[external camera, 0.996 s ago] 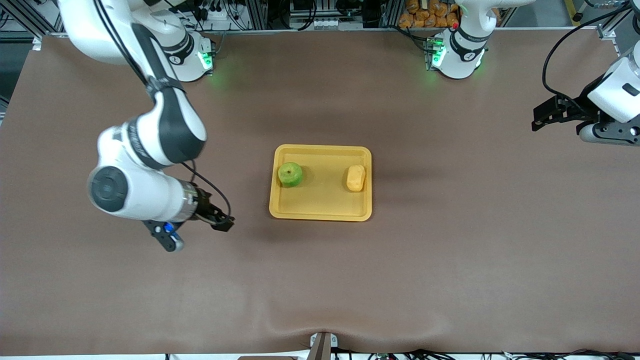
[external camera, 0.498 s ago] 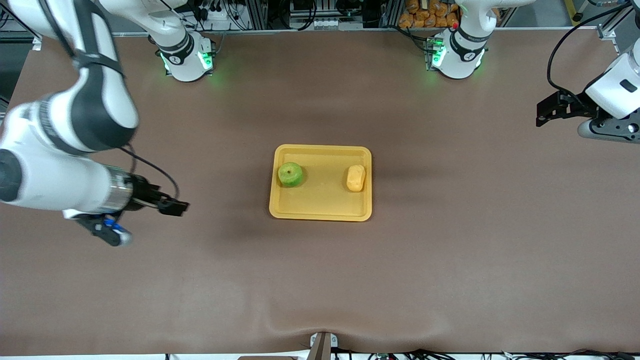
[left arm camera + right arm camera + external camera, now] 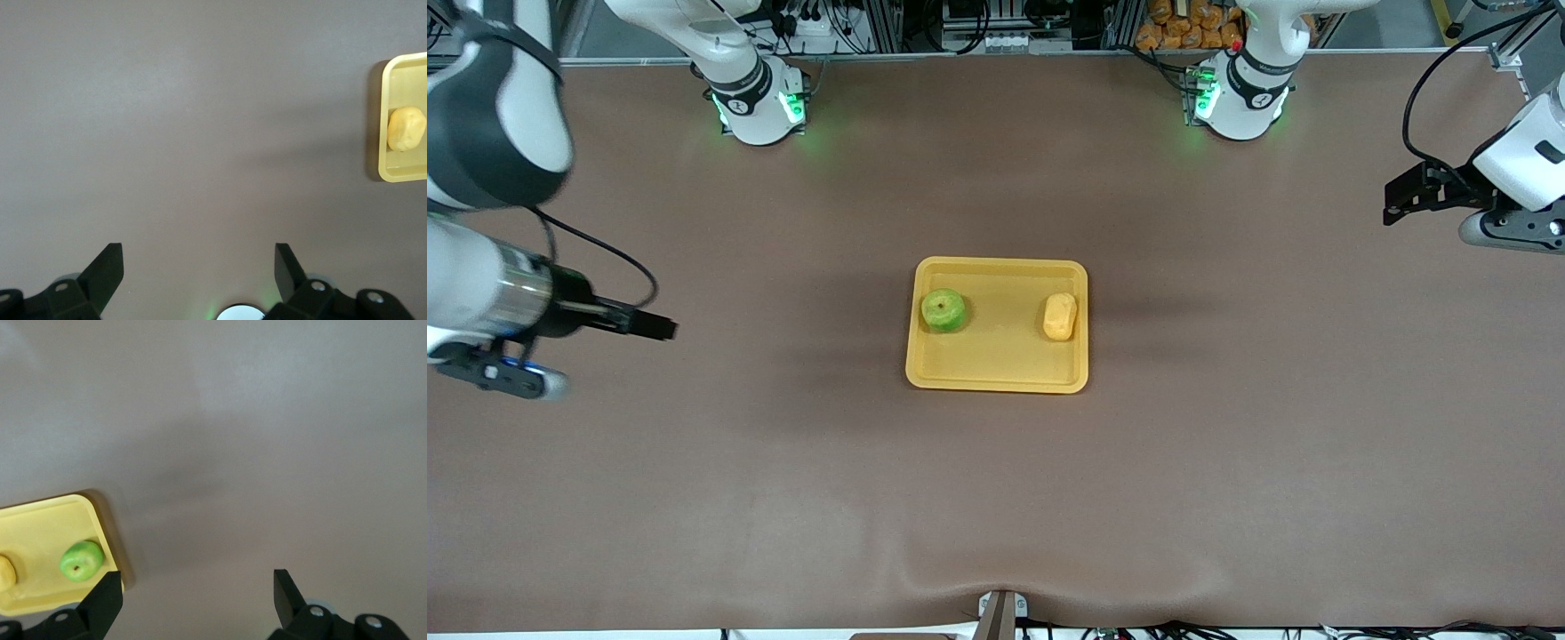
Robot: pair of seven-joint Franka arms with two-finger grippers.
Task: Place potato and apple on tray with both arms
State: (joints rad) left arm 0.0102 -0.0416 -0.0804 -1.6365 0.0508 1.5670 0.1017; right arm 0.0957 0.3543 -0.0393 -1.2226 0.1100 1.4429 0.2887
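Front view is showing the tray (image 3: pixel 996 378) sitting mid-table with the apple (image 3: pixel 943 310) lying in it at about nine o'clock and the potato (image 3: pixel 1059 316) at about three o'clock, well apart. The right gripper (image 3: pixel 660 328) is hanging with jaws spread over bare table toward its own end, and the left gripper (image 3: pixel 1398 199) is hanging likewise, spread and empty, over its end. Placing is looking finished, so nothing more is being called for than parking both arms.

The tray (image 3: pixel 400 175) is running off the left wrist view's edge, perhaps hiding its apple end.
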